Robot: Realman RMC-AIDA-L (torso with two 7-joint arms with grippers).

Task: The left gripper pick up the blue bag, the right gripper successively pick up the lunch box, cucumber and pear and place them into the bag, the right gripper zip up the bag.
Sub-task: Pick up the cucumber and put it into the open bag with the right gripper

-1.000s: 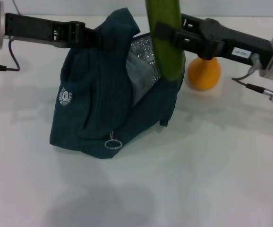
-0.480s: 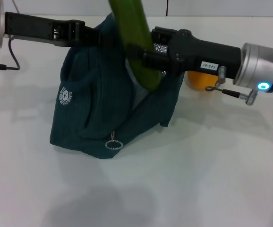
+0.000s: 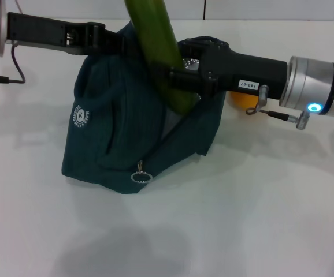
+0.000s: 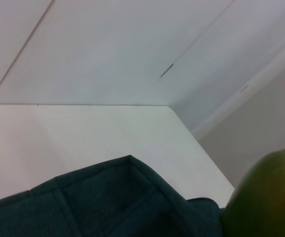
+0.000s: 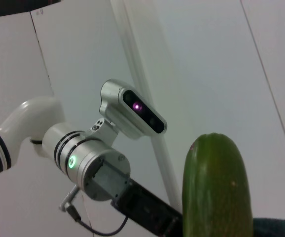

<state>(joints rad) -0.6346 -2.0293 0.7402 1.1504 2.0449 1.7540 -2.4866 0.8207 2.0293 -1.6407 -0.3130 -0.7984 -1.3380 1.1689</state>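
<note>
Presently: right gripper [image 3: 175,75] fingers clamped on upright cucumber [image 3: 158,49], its lower end inside blue bag [image 3: 121,138]; left gripper [image 3: 118,45] fingers pinching bag's top edge; pear [image 3: 243,99] behind, on white counter [image 3: 242,219].

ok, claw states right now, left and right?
Left claw: shut on the blue bag, holding it up.
Right claw: shut on the cucumber.

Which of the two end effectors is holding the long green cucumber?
The right end effector, over the dark teal fabric bag's opening, grips the cucumber. The left end effector only clamps the bag's top edge.
</note>
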